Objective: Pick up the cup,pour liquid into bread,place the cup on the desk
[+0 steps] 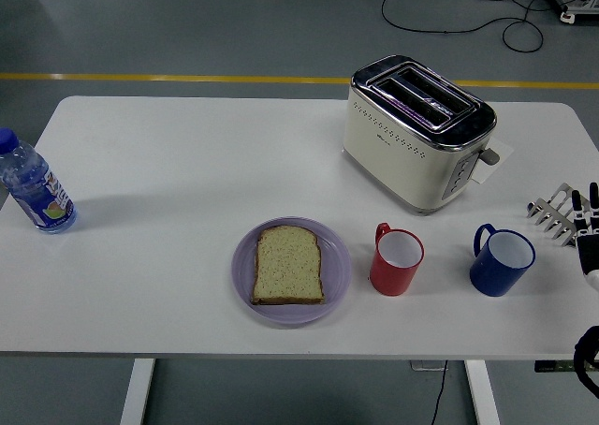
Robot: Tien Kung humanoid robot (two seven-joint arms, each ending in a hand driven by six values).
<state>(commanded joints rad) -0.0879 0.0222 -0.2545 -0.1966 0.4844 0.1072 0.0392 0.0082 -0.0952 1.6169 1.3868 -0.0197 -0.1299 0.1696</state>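
Note:
A red cup (397,260) stands upright on the white table (187,163), just right of a purple plate (245,290) that holds a slice of bread (289,265). A blue cup (502,260) stands further right, handle pointing up-left. My right hand (568,217) hovers at the picture's right edge, a short way right of the blue cup, its black and white fingers spread and holding nothing. The left hand does not show.
A cream and chrome toaster (417,131) sits behind the cups with a white paper (490,159) beside it. A water bottle (34,185) with a blue cap stands at the table's left edge. Cables lie on the floor beyond.

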